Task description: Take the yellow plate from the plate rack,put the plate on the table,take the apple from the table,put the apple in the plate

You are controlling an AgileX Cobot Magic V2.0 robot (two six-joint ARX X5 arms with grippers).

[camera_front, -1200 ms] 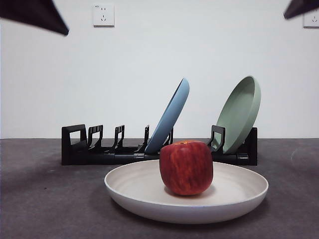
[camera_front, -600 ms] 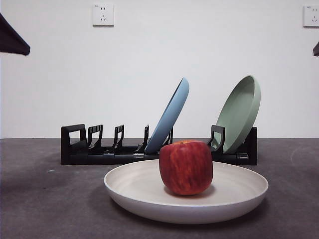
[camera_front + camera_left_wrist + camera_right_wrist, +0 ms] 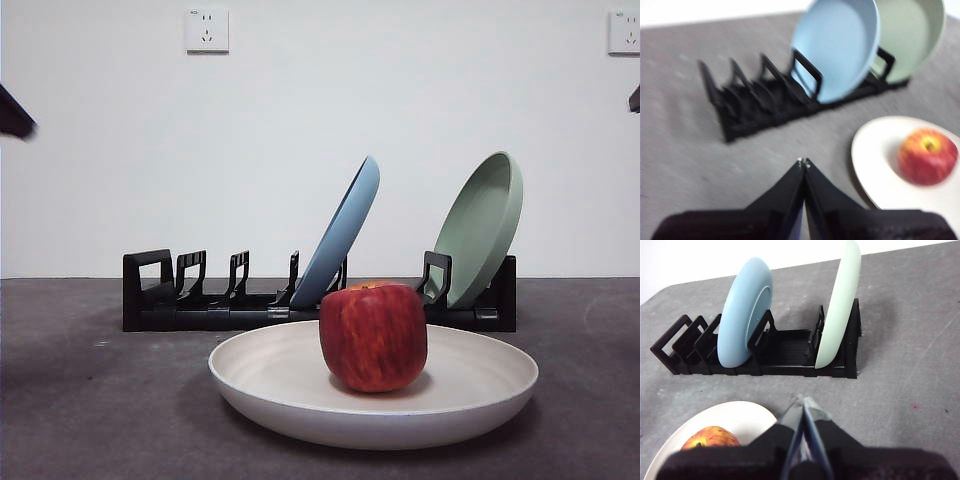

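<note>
Arms have pulled further out of the front view since a second ago, both end effectors (image 3: 803, 162) (image 3: 804, 401) pressed together and empty, streaky red apple (image 3: 373, 337) sitting in matte cream round plate (image 3: 300, 375) on dark grey tabletop (image 3: 90, 400); task looks complete.

Even, bright light; soft shadows lie under the yellow plate (image 3: 372, 405) on the counter (image 3: 100, 420). The left wrist view is motion-blurred; the others are sharp

Low front camera, wrist cameras above, all sharing plate rack (image 3: 320, 300)
</note>
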